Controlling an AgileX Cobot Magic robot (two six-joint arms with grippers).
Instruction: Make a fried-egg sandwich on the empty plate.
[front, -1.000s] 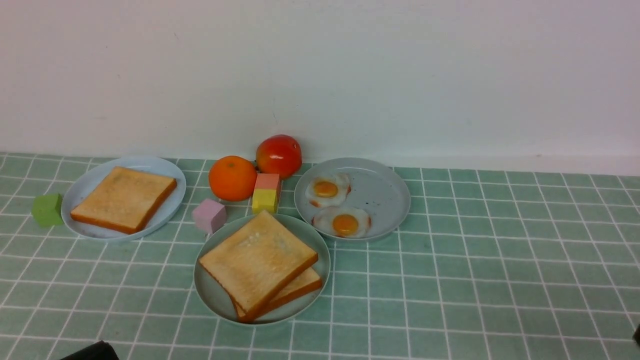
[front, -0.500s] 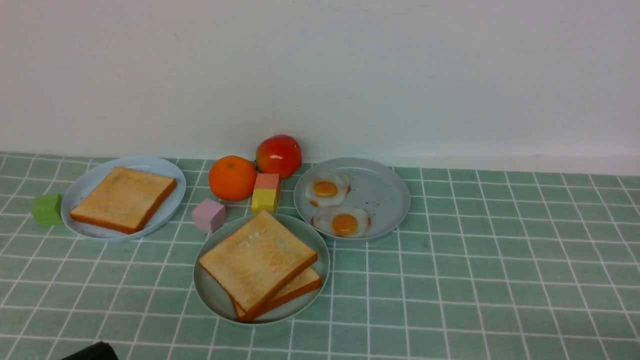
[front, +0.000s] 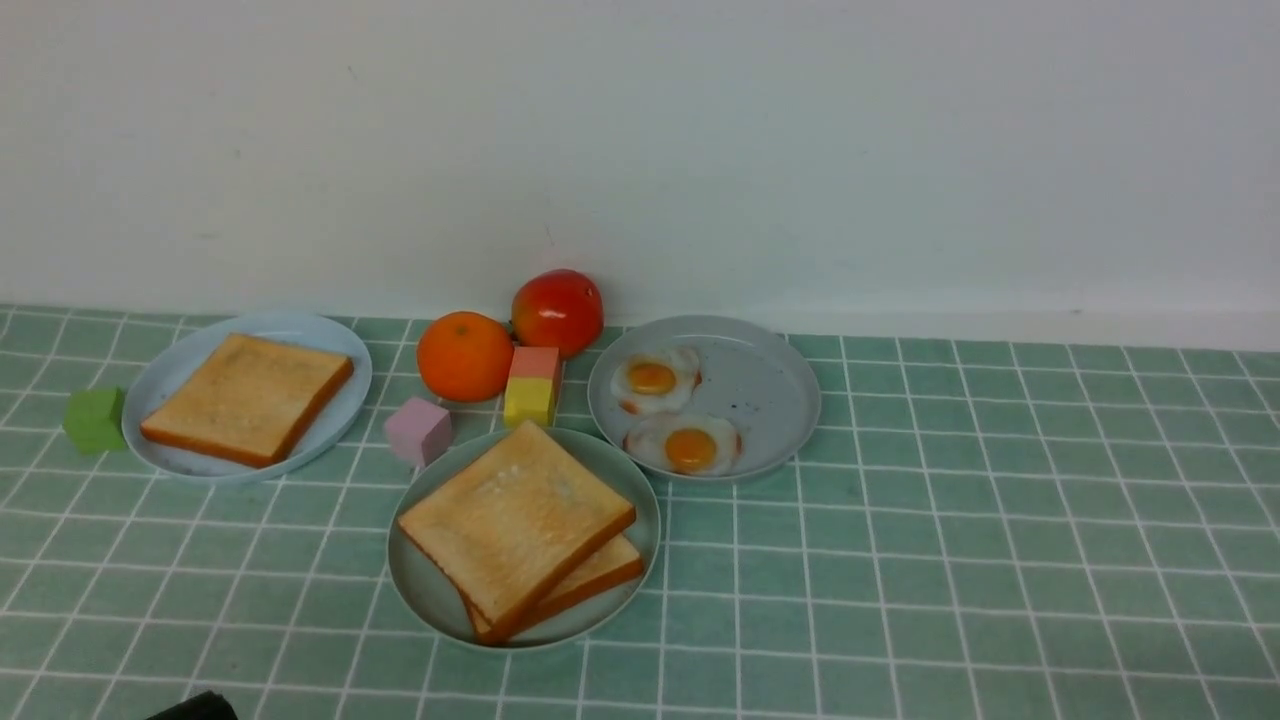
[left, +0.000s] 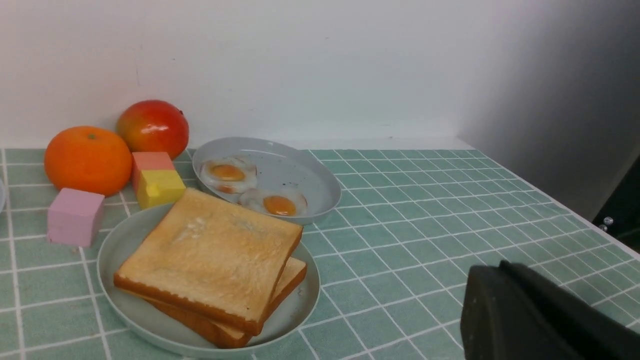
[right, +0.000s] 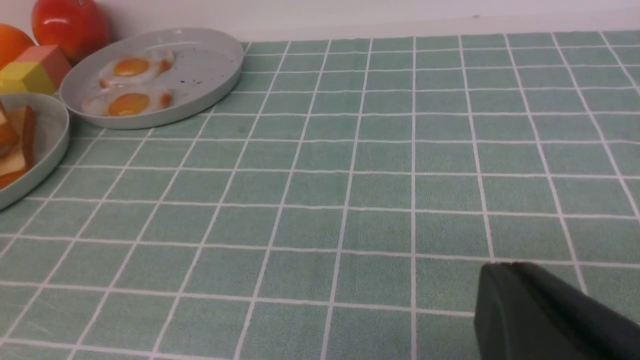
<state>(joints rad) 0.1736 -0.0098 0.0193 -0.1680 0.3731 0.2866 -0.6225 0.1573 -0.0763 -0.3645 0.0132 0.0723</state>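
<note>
Two golden toast slices (front: 515, 520) lie stacked and a little askew on the mint-green plate (front: 420, 590) at the front middle. No egg shows between them. The stack also shows in the left wrist view (left: 210, 255). Two fried eggs (front: 655, 378) (front: 688, 445) lie on a blue-grey plate (front: 760, 390) behind and to the right. My left gripper (left: 492, 270) is shut and empty, low and left of the mint plate; only its dark tip (front: 195, 705) shows in the front view. My right gripper (right: 500, 267) is shut and empty over bare cloth, far right of the plates.
A third toast slice (front: 245, 395) lies on a pale blue plate (front: 300, 322) at the left. An orange (front: 465, 355), a red fruit (front: 557, 310), a pink-and-yellow block (front: 532, 385), a pink cube (front: 418, 430) and a green cube (front: 94, 418) stand near the plates. A white wall is behind.
The dark tip of my right gripper has left the front view at the lower right edge. My left gripper's tip has hardly moved. Food and plates have not moved.
</note>
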